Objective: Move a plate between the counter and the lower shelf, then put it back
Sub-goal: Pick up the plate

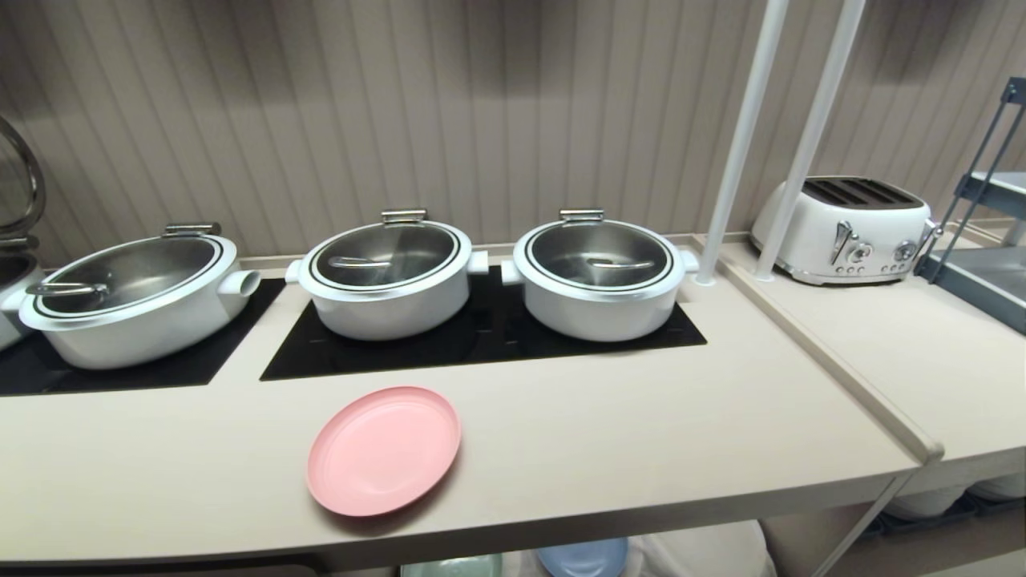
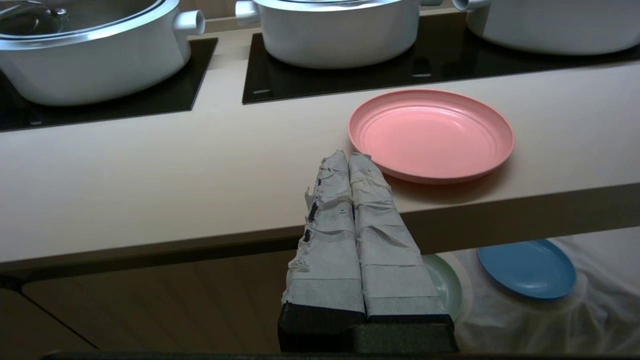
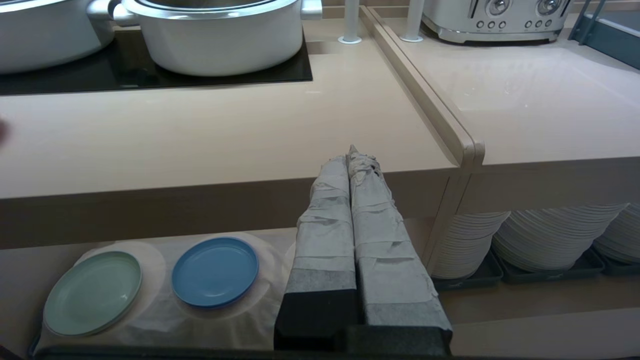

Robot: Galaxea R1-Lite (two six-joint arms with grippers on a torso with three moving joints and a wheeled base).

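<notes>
Pastel-pink and matte, the plate (image 1: pixel 384 450) lies flat on the counter (image 1: pixel 641 425) near its front edge, just in front of the black cooktop panel (image 1: pixel 481 340) and touching nothing else. Across the back, from left to right, stand 4 white lidded pots: pot 1 (image 1: pixel 132 300) and pot 2 on a separate black panel (image 1: pixel 120 369), then pot 3 (image 1: pixel 386 276) and pot 4 (image 1: pixel 599 276) side by side on the cooktop panel, followed by 2 white poles (image 1: pixel 773 144) and a white toaster (image 1: pixel 842 228) on the adjoining surface. The left gripper (image 2: pixel 354 160) hovers in front of the counter's edge, just beside the plate's near rim, its 2 tape-wrapped fingers (image 2: pixel 370 235) pressed together on nothing. Below the counter, the lower shelf (image 3: pixel 150 320) carries a rumpled white cloth with a mint-green plate (image 3: pixel 92 292) and a blue plate (image 3: pixel 215 271) lying side by side. The right gripper (image 3: pixel 354 156) hangs before the counter's front, further right, fingers likewise pressed together and empty. Beyond it sit stacked white plates (image 3: pixel 550 235) in dark trays.
</notes>
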